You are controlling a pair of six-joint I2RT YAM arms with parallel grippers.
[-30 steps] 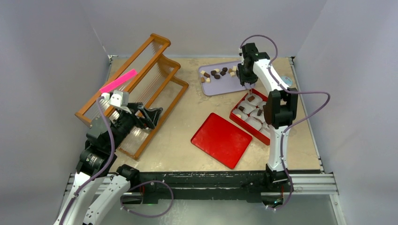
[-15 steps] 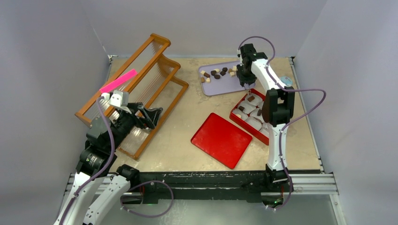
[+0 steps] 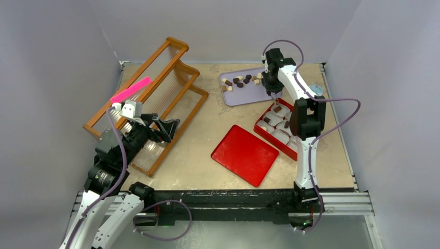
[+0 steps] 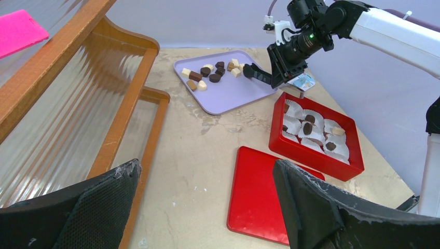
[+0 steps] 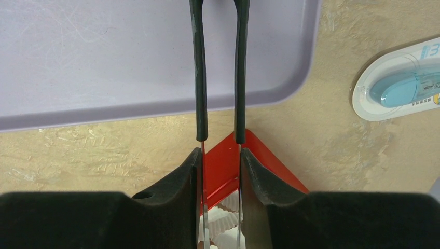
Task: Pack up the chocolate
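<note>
One right tool [image 5: 220, 155], gripping tweezers [image 5: 198, 78], overhangs tray [image 5: 155, 111] edge.

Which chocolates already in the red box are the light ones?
The cream piece by the red box's right wall in the left wrist view, and the one at the box's left corner in the top view; the other boxed pieces showing are brown.

Top camera looks down on the table [image 3: 207, 119]; all three views share the lilac tray [image 3: 244, 96].
</note>
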